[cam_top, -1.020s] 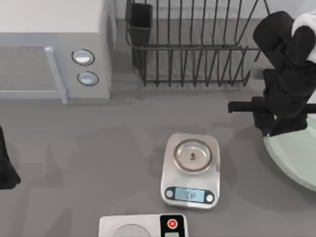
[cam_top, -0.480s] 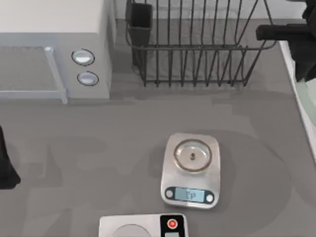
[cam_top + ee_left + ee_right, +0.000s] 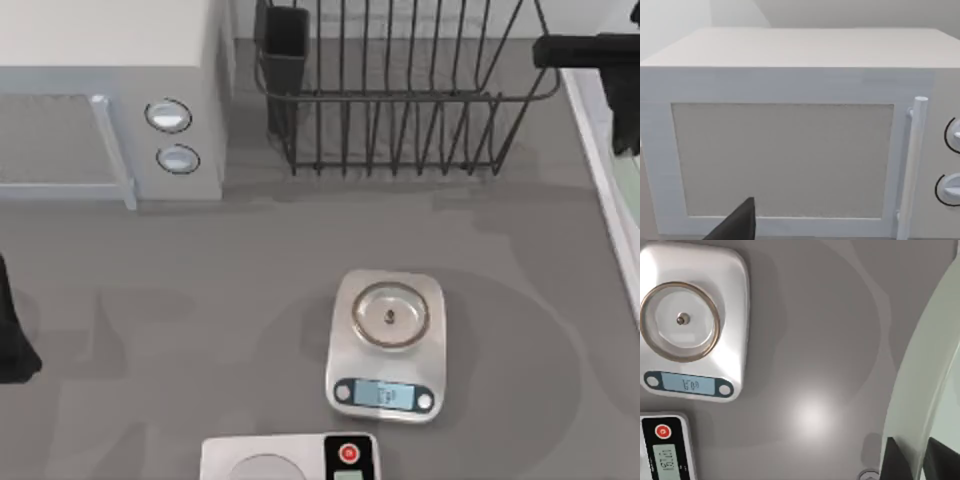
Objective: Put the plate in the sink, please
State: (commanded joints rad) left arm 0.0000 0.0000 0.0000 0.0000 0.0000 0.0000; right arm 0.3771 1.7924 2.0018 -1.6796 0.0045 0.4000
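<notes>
The pale mint-green plate (image 3: 922, 385) hangs tilted in my right gripper (image 3: 917, 460), whose dark fingers (image 3: 894, 460) are shut on its rim. In the top view the right gripper (image 3: 626, 125) is at the far right, beside the dish rack's end and over the sink. The sink's pale raised rim (image 3: 600, 170) runs slantwise down the table's right side. A strip of the plate (image 3: 630, 205) shows just inside that rim. My left arm (image 3: 12, 340) is parked at the table's left edge, facing the microwave.
A silver kitchen scale (image 3: 387, 345) with a round steel pan stands mid-table. A second scale (image 3: 290, 458) lies at the front edge. The black wire dish rack (image 3: 400, 90) is at the back, and the white microwave (image 3: 110, 100) at the back left.
My right arm has carried the plate from the table right of the scale toward the back right, over the sink. The left arm has not moved.
</notes>
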